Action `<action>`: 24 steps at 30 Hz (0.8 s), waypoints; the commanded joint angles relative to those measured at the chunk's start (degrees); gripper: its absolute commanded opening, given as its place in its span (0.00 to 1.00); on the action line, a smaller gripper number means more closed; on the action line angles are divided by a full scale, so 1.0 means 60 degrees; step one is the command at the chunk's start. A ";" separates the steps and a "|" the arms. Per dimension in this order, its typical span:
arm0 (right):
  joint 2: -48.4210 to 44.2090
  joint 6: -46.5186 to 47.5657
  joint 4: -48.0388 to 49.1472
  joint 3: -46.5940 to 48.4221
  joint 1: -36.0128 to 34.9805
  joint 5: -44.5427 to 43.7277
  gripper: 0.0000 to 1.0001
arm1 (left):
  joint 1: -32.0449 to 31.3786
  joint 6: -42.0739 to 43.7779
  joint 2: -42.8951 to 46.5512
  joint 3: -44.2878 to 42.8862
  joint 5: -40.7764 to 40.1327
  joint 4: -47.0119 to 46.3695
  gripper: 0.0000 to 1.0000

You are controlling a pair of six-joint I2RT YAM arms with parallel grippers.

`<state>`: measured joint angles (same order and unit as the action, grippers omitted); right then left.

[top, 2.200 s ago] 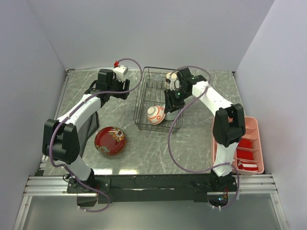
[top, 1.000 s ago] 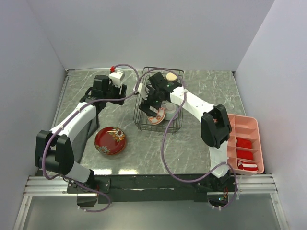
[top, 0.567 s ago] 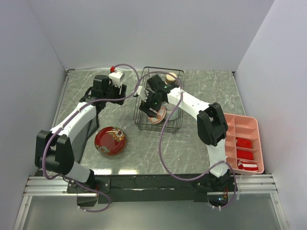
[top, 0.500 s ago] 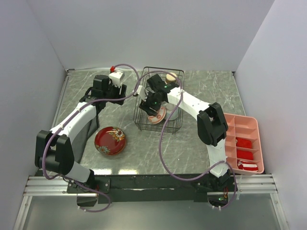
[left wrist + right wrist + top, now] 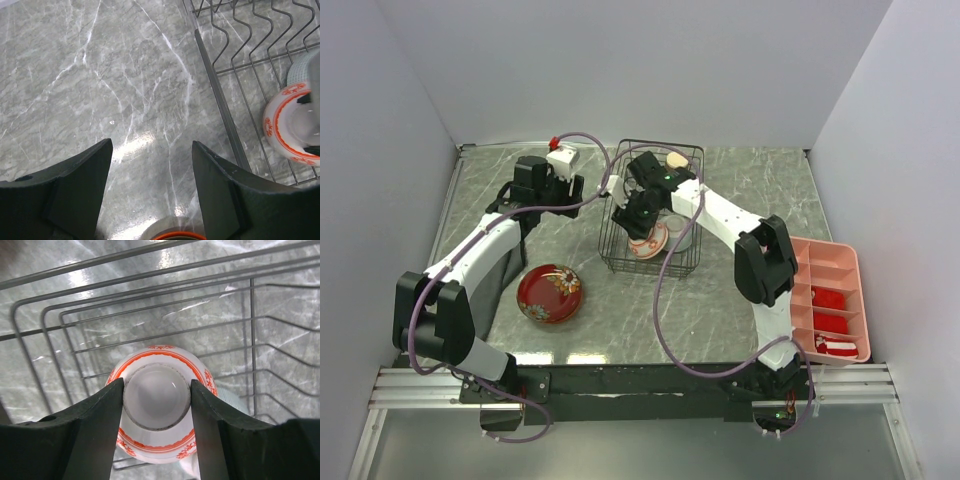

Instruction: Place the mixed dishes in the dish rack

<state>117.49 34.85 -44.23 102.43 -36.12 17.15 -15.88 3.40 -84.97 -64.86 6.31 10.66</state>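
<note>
1. Desk: grey marbled top with walls on three sides. It carries every item below.

2. Left arm: reaches over the left half of the desk. Its left end effector stands wide, with nothing between the fingers. It hangs above bare desk just left of the rack.

3. Right arm: reaches from the near right across and down into the rack. Its right end effector is narrowed onto the raised foot of item 7, one finger pressed against each side of that foot.

4. Dish rack: a black wire basket with open grid sides, standing at mid-desk toward the far wall. It holds items 7, 8 and 9.

5. Pink plastic compartment tray: sits at the right edge of the desk, well apart from the rack. Red pieces lie in its nearer compartments.

6. Black cloth: lies at the left edge of the desk, partly under the left arm.

7. Glossy red floral bowl: sits upright on the desk, near left, outside the rack.

8. Reddish bowl with white base: lies upside down in the near part of the rack, its foot uppermost in the right end effector's grip.

9. Pale mint-green bowl: sits in the rack just beside item 8, mostly hidden.

10. Small tan cup: sits in the far right corner of the rack.
</note>
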 commanded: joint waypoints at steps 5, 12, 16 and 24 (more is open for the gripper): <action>-0.1593 -0.0783 0.0455 -0.0430 0.0043 0.0730 0.38 | 0.0024 -0.0259 0.0084 0.0117 0.0297 -0.0399 0.71; -0.2443 -0.1311 0.2754 -0.2699 0.0072 0.1639 0.39 | 0.0024 -0.0317 0.0070 0.0204 0.0326 -0.0340 0.71; -0.2268 -0.1838 0.4160 -0.3477 0.0058 0.1581 0.38 | 0.0024 -0.0332 0.0070 0.0205 0.0311 -0.0253 0.71; -0.2589 -0.2820 0.6828 -0.4459 0.0029 0.1844 0.35 | 0.0024 -0.0288 0.0026 0.0102 0.0194 -0.0150 0.71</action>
<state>105.25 22.31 -15.09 76.84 -35.48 25.67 -15.88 2.13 -85.01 -63.86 6.83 10.57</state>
